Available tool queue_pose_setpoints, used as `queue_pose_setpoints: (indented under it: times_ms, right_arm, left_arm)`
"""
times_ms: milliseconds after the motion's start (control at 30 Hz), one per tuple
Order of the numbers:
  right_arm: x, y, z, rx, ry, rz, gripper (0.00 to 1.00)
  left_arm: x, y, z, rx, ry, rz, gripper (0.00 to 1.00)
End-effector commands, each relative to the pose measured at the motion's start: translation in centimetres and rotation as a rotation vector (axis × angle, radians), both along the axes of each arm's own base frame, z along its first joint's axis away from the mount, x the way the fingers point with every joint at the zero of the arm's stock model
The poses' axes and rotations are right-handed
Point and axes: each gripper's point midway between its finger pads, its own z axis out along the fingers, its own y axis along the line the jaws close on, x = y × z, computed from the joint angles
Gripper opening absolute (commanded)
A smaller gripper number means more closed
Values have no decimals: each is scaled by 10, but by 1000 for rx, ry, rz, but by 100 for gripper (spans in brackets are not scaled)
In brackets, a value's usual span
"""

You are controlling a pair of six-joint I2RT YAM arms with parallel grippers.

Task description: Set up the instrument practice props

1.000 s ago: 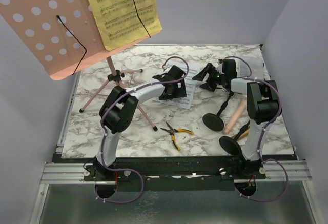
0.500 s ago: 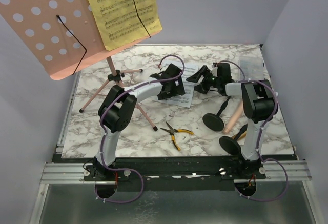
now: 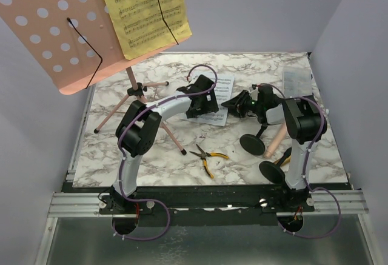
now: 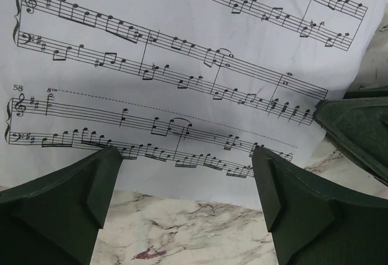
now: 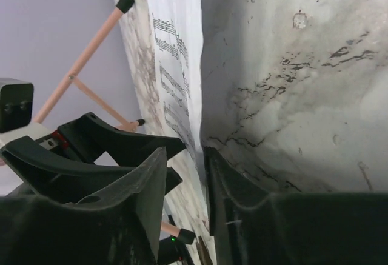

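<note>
The pink tripod music rack (image 3: 51,31) stands at the back left with a yellow sheet-music page (image 3: 145,10) on its desk. A white page (image 3: 219,98) lies flat on the table; it also shows in the left wrist view (image 4: 182,65). My left gripper (image 3: 200,102) (image 4: 185,180) is open and empty over the page's near edge. My right gripper (image 3: 233,103) (image 5: 185,156) lies low at the page's (image 5: 179,65) right edge, jaws a narrow gap apart, the edge running into the gap. Two black holders (image 3: 253,144) (image 3: 271,171), a pink microphone (image 3: 279,139) and a gold microphone (image 3: 286,157) lie right.
Yellow-handled pliers (image 3: 206,156) lie in front of the page. A clear compartment box (image 3: 297,82) sits at the back right. The rack's tripod legs (image 3: 130,104) spread beside the left arm and show in the right wrist view (image 5: 91,40). Grey walls enclose the table.
My right gripper has moved left and down to the white page's right edge, and its jaws have narrowed. The left gripper stayed still over the page.
</note>
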Motion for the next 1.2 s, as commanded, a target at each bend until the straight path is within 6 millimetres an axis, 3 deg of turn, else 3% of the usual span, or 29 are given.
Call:
queue_pose_setpoints:
  times_ms: [0, 100, 233, 533, 567, 600, 767, 1000, 1167]
  right_arm:
    - [2, 8, 14, 123, -64, -10, 34]
    - [6, 7, 17, 120, -98, -23, 27]
    - [3, 4, 24, 92, -156, -33, 1]
    - [-10, -14, 40, -117, -260, -33, 1]
    - [-22, -16, 43, -125, -236, -26, 1]
    - [-26, -16, 43, -123, -228, -24, 1]
    - [-35, -17, 35, -104, -206, -26, 2]
    - [-36, -19, 21, -109, -167, -49, 3]
    - [-35, -23, 12, -114, -133, -66, 9]
  left_arm:
    - [-34, -8, -36, 0, 120, -55, 99]
    - [-31, -9, -25, 23, 68, -76, 99]
    - [-27, -10, -4, 83, -36, -128, 99]
    - [-28, -8, 60, 95, -225, -212, 99]
    - [-28, -7, 81, 56, -284, -220, 99]
    - [-27, -6, 83, 45, -291, -215, 99]
    - [-23, -5, 65, 40, -247, -224, 97]
    - [-18, 4, 11, 23, -95, -178, 72]
    - [-25, 2, -15, 14, -15, -169, 68]
